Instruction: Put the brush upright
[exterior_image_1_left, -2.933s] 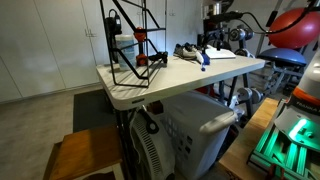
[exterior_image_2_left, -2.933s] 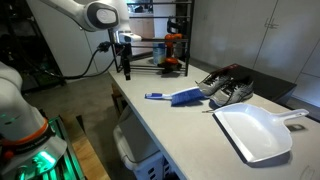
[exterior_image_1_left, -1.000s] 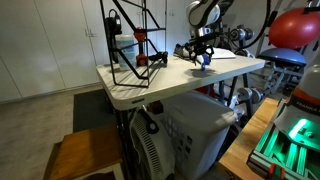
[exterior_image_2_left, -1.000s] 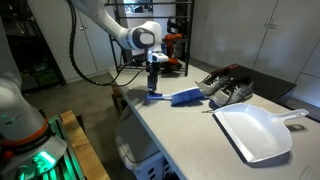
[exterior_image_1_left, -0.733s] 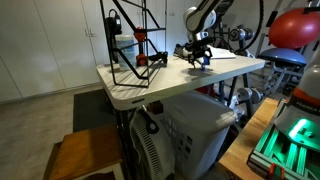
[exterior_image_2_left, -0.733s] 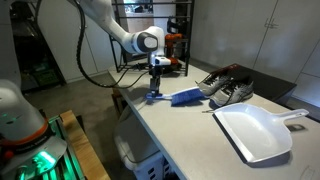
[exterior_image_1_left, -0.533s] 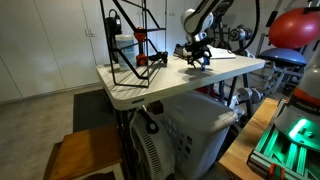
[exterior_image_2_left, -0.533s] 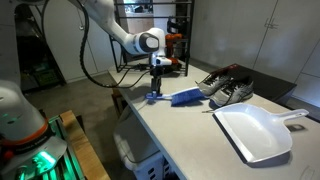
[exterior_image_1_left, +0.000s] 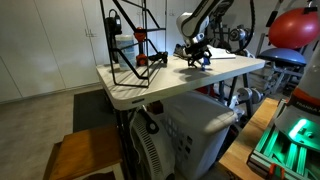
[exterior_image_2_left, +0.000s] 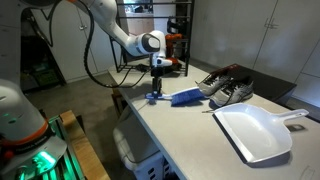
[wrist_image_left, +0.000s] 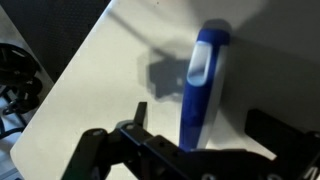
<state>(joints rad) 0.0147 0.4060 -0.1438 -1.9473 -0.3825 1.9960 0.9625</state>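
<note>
The brush (exterior_image_2_left: 178, 97) lies flat on the white table (exterior_image_2_left: 190, 130), its blue handle pointing toward the arm and its wider blue head toward the shoes. It also shows in an exterior view (exterior_image_1_left: 204, 62). My gripper (exterior_image_2_left: 154, 92) is low over the handle's end, fingers pointing down; it also shows in an exterior view (exterior_image_1_left: 194, 58). In the wrist view the blue handle (wrist_image_left: 205, 70) with a paler patch runs between the two spread fingers of the gripper (wrist_image_left: 200, 118). The gripper is open and the fingers stand apart from the handle.
A pair of shoes (exterior_image_2_left: 225, 88) lies just beyond the brush head. A white dustpan (exterior_image_2_left: 256, 132) lies further along the table. A black wire rack (exterior_image_1_left: 134, 45) with an orange item stands at the table's other end (exterior_image_2_left: 166, 52). The table edge is close to the handle.
The arm moved from near the wire rack to above the brush handle and came down over it. In the last half second it shifted only slightly. The brush has not moved.
</note>
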